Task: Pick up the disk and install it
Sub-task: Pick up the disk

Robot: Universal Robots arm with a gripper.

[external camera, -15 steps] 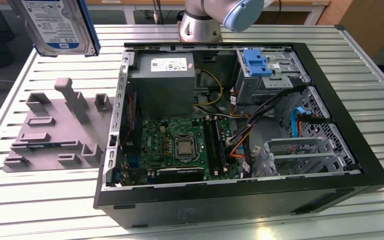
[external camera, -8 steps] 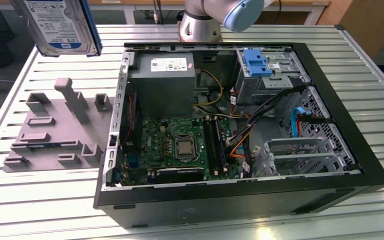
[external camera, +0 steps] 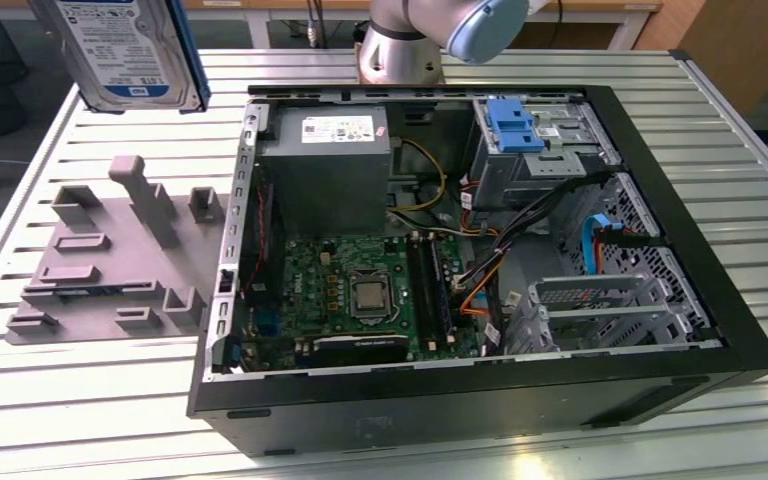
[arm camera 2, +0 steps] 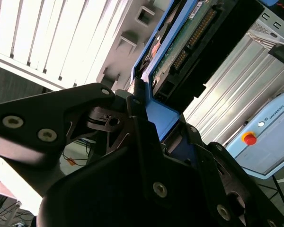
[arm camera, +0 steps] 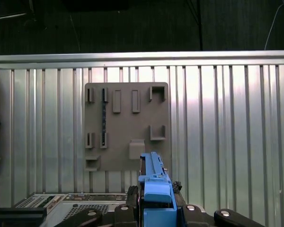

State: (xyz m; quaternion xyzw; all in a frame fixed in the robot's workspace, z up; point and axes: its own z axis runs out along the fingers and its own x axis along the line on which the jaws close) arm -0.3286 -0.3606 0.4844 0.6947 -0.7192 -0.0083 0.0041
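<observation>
**Disk in grip, clear of the bench, case off to one side**

The bench (external camera: 758, 200) carries the open computer case (external camera: 704, 330). A grey fixture plate (external camera: 104, 260) lies just beside the case, on the exterior view's left. The disk (external camera: 128, 50) is in the air over that plate, outside the case. Its long axis runs straight out from the end effector (arm camera: 156, 196), which is clamped on the blue carrier edge. The disk has a silver body, a white-and-blue label and a blue frame.

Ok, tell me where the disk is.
The disk hangs at the exterior view's top left, above the grey plate, beside the case, gripped by the pincer.
</observation>
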